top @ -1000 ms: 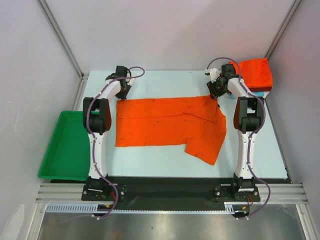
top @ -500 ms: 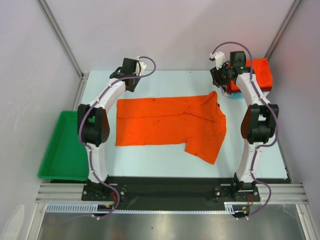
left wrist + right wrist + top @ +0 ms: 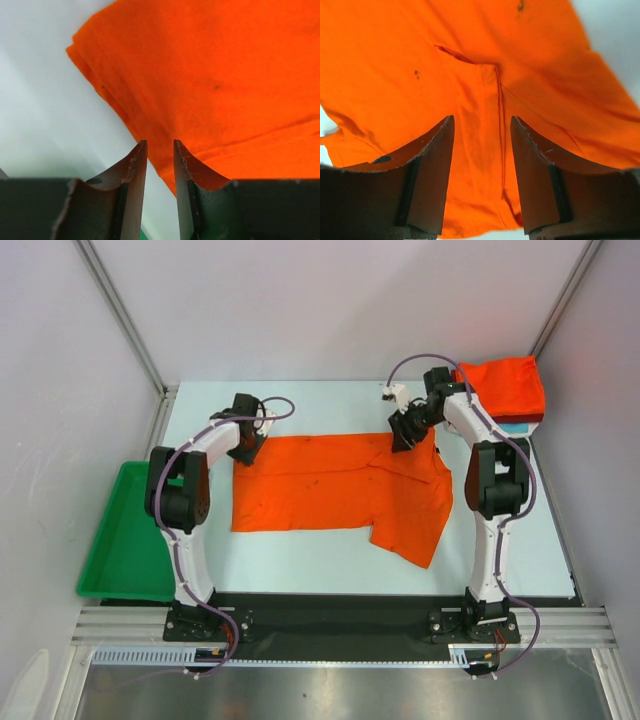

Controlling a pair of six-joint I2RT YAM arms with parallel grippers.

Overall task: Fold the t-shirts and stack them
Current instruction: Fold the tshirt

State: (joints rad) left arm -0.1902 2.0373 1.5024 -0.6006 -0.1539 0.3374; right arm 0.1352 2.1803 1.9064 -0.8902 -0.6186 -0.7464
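Green plastic forms the tray [image 3: 120,530], which lies to the left of the orange t-shirt [image 3: 320,485], apart from the cloth. At the shirt's far left corner stands the left gripper [image 3: 243,440]. In the left wrist view its fingers [image 3: 131,170] are drawn to a narrow slit just over the hem, with nothing pinched between them. The shirt lies spread flat on the table [image 3: 540,530], and its left edge shows several layers. Small dark specks mark the cloth, and one flap reaches toward the near side at its right end.

The cloth is probably light, soft and limp. It would sag and drag rather than keep a shape, so the sound hold is likely a pinch at a corner or hem where all layers meet, taken by both arms together.

Over the shirt's far edge, right of its middle, hangs the right gripper [image 3: 405,430]. In the right wrist view its fingers [image 3: 432,170] are parted wide over a seam and hold nothing.

Beyond the shirt's far right corner sits the folded stack [image 3: 505,388], orange-red on top with a teal layer below.

Bare table lies on the near side of the shirt and to its right. The far side is narrow, and the right arm passes close to the stack, so a swing there could nudge it
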